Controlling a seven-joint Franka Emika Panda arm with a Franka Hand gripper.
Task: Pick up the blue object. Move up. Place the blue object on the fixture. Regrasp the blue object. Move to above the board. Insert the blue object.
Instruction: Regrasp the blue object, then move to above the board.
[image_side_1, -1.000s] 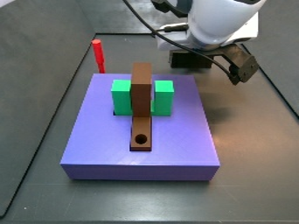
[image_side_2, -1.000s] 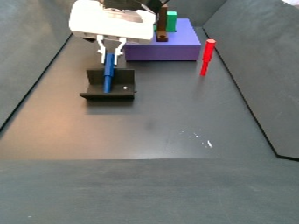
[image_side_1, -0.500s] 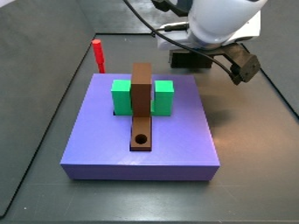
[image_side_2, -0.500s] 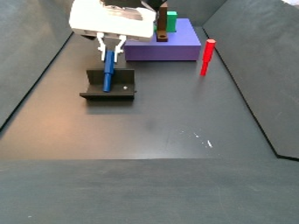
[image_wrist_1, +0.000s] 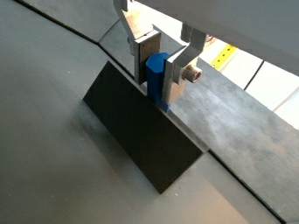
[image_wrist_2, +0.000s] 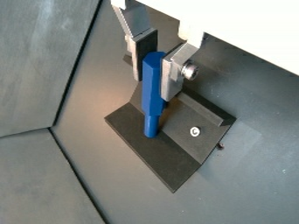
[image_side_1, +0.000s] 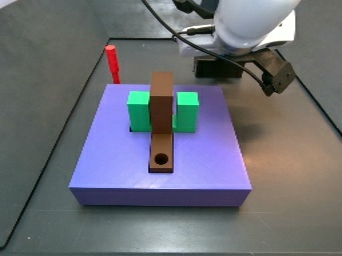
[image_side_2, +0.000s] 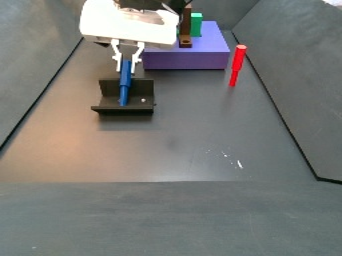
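The blue object (image_wrist_2: 153, 101) is a slim blue peg standing with its lower end on the dark fixture (image_wrist_2: 176, 147), leaning slightly in a side view (image_side_2: 124, 82). My gripper (image_wrist_2: 152, 79) hangs right over the fixture (image_side_2: 123, 104), and its fingers (image_wrist_1: 177, 74) press the peg's upper end (image_wrist_1: 156, 74) from both sides. In a wrist view the gripper (image_wrist_1: 160, 87) appears shut on the peg. The board (image_side_1: 201, 160) is a lavender slab lying apart from the fixture. It carries two green blocks (image_side_1: 136, 112) and a brown strip (image_side_1: 162, 110) with a round hole (image_side_1: 162, 159).
A red peg (image_side_1: 114, 63) stands upright beside the board, also seen as the red peg (image_side_2: 237, 65) in a side view. The arm's white body (image_side_1: 247, 25) looms over the fixture's side of the board (image_side_2: 187, 60). Dark walls edge the floor.
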